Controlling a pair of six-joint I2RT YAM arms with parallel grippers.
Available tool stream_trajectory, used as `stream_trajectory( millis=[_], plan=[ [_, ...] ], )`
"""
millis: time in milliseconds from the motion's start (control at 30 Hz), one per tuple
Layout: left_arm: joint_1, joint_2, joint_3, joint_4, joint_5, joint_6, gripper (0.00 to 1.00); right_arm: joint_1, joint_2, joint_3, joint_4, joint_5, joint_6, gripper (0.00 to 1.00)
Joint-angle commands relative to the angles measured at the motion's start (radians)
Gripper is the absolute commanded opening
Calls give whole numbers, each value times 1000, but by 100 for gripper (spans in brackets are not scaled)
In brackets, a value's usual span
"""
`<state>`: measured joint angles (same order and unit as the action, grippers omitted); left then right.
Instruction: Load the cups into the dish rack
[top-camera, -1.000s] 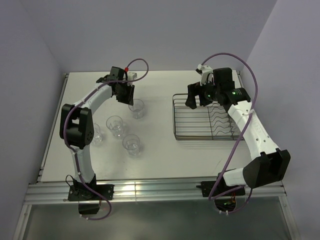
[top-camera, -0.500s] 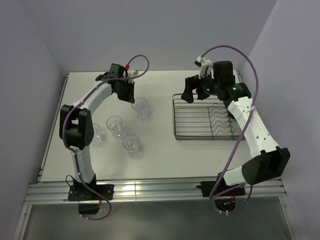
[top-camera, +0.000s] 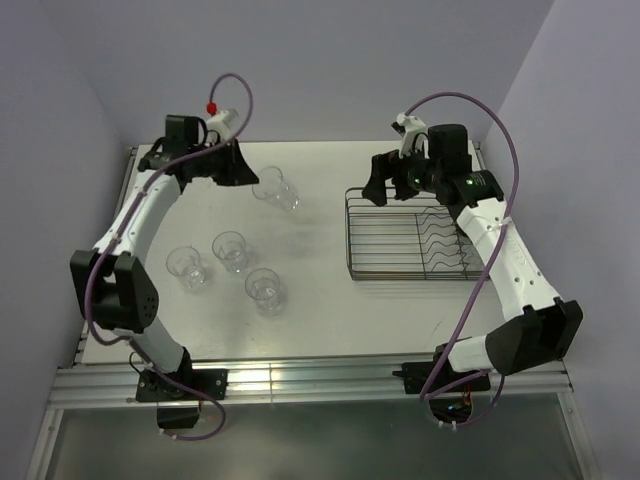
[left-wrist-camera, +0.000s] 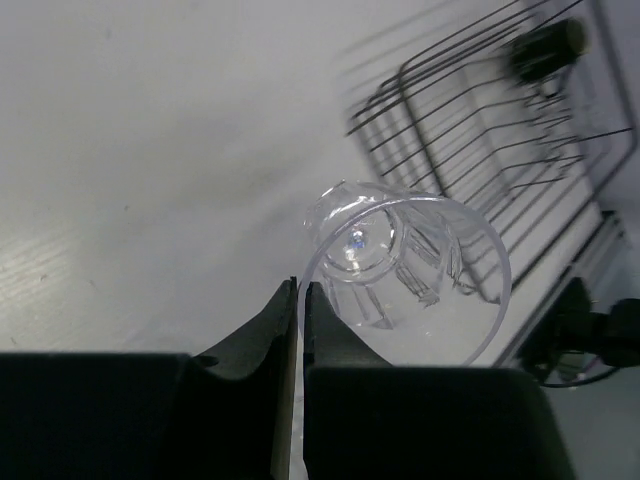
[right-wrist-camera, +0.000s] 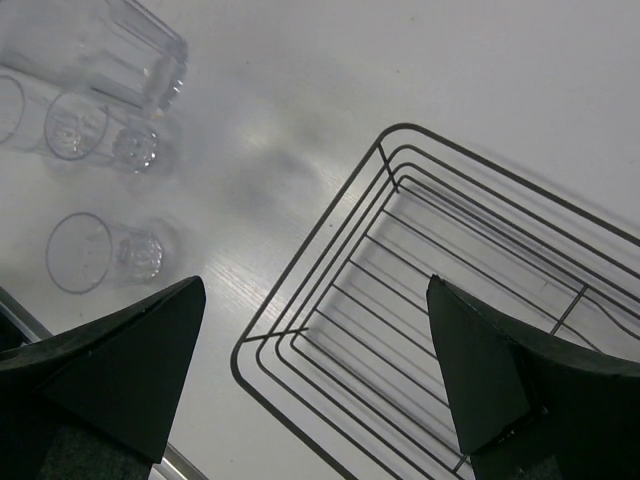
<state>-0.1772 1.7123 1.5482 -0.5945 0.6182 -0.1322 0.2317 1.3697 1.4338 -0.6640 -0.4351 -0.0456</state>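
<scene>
Robotics lab test cell, bare white table (top-camera: 320, 310), plain lavender walls (top-camera: 330, 60), aluminium rail (top-camera: 300, 378)

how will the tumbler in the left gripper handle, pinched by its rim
Probably slippery: the tumbler is smooth and clear, and the left gripper pinches only its thin rim. It hangs tilted, so it may pivot. Thin walls suggest light but rigid.

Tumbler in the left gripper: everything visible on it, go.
The tumbler is small, clear and faceted, glass or plastic by look, and seems empty. The left gripper pinches its rim wall between nearly closed fingers, mouth toward the wrist camera. From above it hangs tilted, off the table, apart from the dish rack and the three standing cups.
</scene>
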Motion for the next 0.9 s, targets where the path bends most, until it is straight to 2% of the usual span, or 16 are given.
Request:
stream_trajectory(
  millis=[0, 33, 133, 167, 200, 233, 267, 333, 533, 567, 633, 667, 700, 767, 800, 867],
  plan=[
    [30, -102, 90, 84, 285, -144, 0, 8, -86, 10, 110, -17, 15, 100],
    [38, -117, 82, 94, 363, -179, 0, 6, -95, 13, 124, -34, 18, 100],
    [42, -182, -35, 308, 502, -421, 0, 6, -138, 4, 194, -85, 21, 100],
    [44, -209, -147, 426, 527, -624, 0, 6, -153, -3, 222, -100, 26, 100],
    [44, -262, -213, 740, 540, -750, 0, 6, -164, -1, 245, -119, 29, 100],
    [44, -285, -267, 892, 543, -861, 0, 6, -159, 26, 242, -146, 36, 100],
    [44, -301, -316, 1017, 531, -1046, 0, 6, -153, 39, 239, -158, 59, 100],
    [42, -316, -391, 1271, 525, -1183, 0, 4, -150, 45, 268, -192, 107, 100],
    [42, -352, -419, 1444, 512, -1303, 0, 3, -124, 71, 328, -413, 338, 100],
    [42, -356, -430, 1482, 505, -1326, 0, 3, -115, 57, 357, -444, 456, 100],
    [42, -367, -447, 1538, 483, -1362, 0, 4, -123, -45, 556, -531, 621, 100],
    [42, -372, -454, 1582, 479, -1391, 0, 4, -141, -93, 661, -548, 820, 100],
    [42, -379, -471, 1610, 471, -1409, 0, 4, -150, -142, 901, -568, 917, 100],
    [44, -382, -494, 1660, 456, -1464, 0, 4, -138, -231, 1086, -580, 1165, 100],
    [45, -385, -502, 1714, 450, -1483, 0, 4, -129, -242, 1209, -588, 1223, 100],
    [45, -393, -522, 1739, 428, -1506, 0, 6, -115, -253, 1293, -587, 1341, 100]
  ],
)
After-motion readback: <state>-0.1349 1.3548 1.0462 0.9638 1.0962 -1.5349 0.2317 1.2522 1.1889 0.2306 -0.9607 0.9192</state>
